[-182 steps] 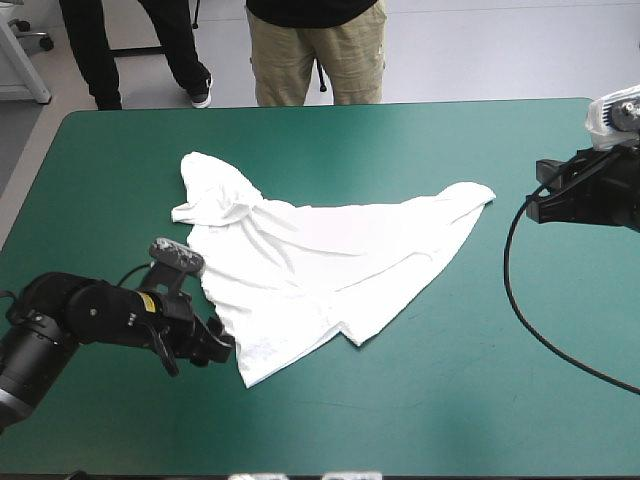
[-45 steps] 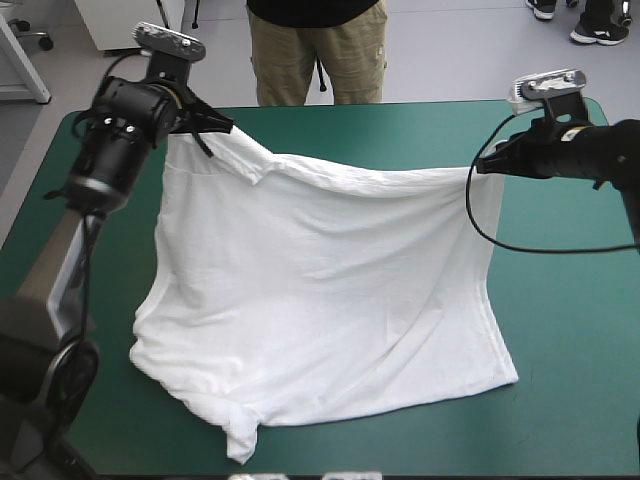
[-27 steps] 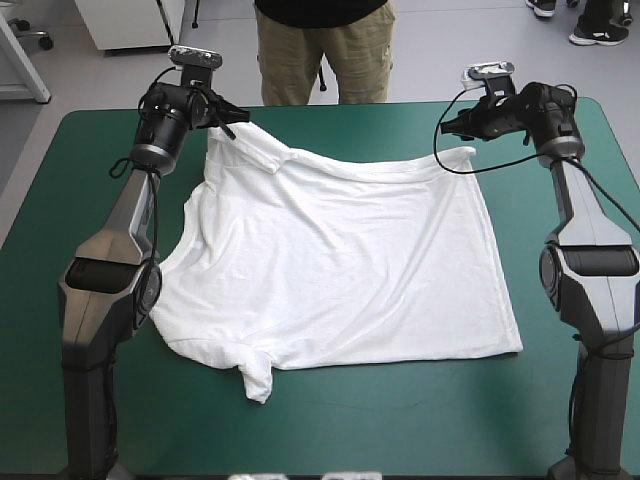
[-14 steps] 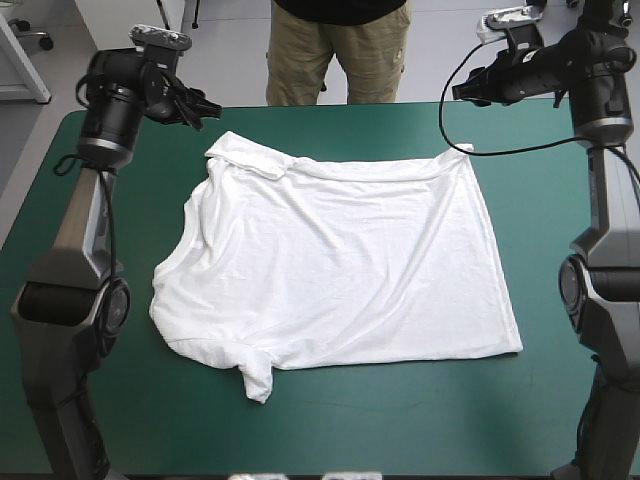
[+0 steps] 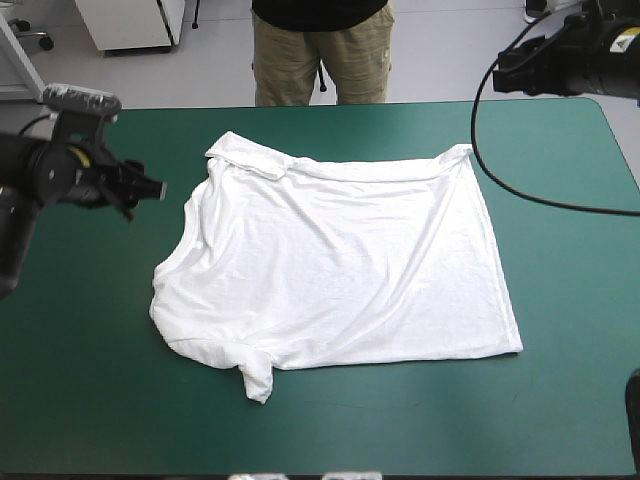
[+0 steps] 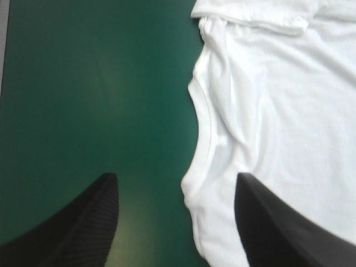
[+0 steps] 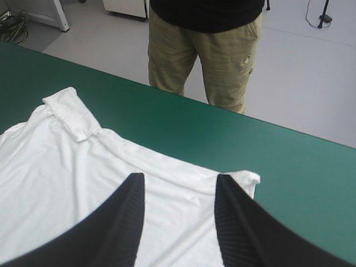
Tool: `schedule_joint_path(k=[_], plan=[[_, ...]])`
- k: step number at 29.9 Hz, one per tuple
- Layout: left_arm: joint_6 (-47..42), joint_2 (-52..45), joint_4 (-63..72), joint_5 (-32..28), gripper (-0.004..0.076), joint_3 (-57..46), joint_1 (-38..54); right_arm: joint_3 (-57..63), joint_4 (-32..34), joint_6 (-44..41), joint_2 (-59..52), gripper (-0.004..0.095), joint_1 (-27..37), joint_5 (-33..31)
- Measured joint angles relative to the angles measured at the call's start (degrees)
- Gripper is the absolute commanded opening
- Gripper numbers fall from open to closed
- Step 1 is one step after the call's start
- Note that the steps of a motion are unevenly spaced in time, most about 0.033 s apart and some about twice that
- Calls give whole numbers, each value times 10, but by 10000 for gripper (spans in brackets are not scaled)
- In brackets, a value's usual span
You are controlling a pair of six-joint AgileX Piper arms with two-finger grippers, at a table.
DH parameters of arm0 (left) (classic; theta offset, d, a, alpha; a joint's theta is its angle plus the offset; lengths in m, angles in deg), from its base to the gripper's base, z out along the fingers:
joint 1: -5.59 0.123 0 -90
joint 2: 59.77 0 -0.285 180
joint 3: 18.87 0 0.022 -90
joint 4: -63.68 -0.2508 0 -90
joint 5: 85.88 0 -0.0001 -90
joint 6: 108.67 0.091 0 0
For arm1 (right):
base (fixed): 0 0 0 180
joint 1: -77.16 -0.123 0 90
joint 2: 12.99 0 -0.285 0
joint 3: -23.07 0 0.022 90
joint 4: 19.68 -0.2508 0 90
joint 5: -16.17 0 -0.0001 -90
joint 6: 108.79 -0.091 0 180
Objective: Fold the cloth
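Both sets of jaws have let go of the T-shirt. Earlier they held its two far corners and drew it out over the tabletop; now each pair stands open and empty, and the arms have pulled away. The left jaws have swung out to the tabletop's left side, and the right jaws have lifted off past the far right corner.

The T-shirt has not stirred since it was released. It lies spread nearly flat in the middle of the tabletop, but the spreading step does not look finished, so the folding itself has to wait. The left side is untidy, with a bunched edge and a small twisted flap at the near edge, and it may need smoothing first.

In the left wrist view the T-shirt's curved left edge runs between the open jaws, with cloth under one of them and bare teal-green cover under the other. In the right wrist view the far edge lies below and ahead of the raised jaws, its far right corner just beyond one finger.
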Motion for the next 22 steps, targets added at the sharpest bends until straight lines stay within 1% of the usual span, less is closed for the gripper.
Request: schedule_joint_path(k=[3,6,8,12,16,22], plan=[[-26,-88,0,-17,441,-131,0,77,0,2,-44,376,0,0],[-62,-140,0,-41,441,-250,0,149,0,9,-75,376,0,0],[-92,-154,-1,-72,441,-323,0,186,0,15,-85,375,0,0],[-159,-145,0,-160,441,-445,0,235,-2,20,-95,375,0,1],[-206,-108,1,-232,441,-488,15,245,-21,29,-99,375,0,2],[-217,-18,3,-297,441,-491,48,247,-52,44,-100,374,0,7]])
